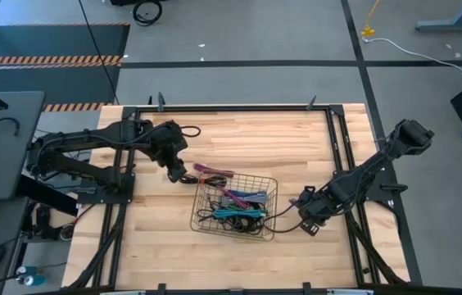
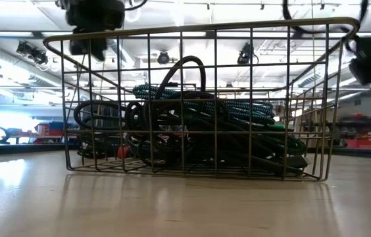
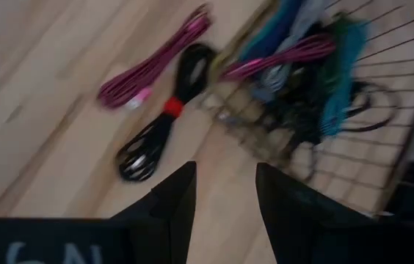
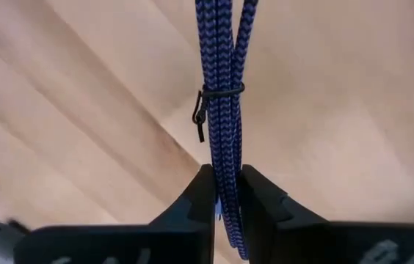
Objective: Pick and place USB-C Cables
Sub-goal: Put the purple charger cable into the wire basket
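Right hand [image 4: 225,192] is clamped on a blue cable [image 4: 224,88], its length running straight ahead, beside the basket [image 1: 274,215].

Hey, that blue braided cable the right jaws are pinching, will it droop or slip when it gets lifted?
The blue braided cable will probably droop: it is thin strands bundled together. The small black tie around the strands should keep them from splaying. The right gripper pinches the bundle squarely, and the woven sheath looks grippy, so slipping seems unlikely.

Wire mesh basket [image 2: 202,39] on table [image 2: 172,204], tangled dark and teal cables [image 2: 238,108] inside
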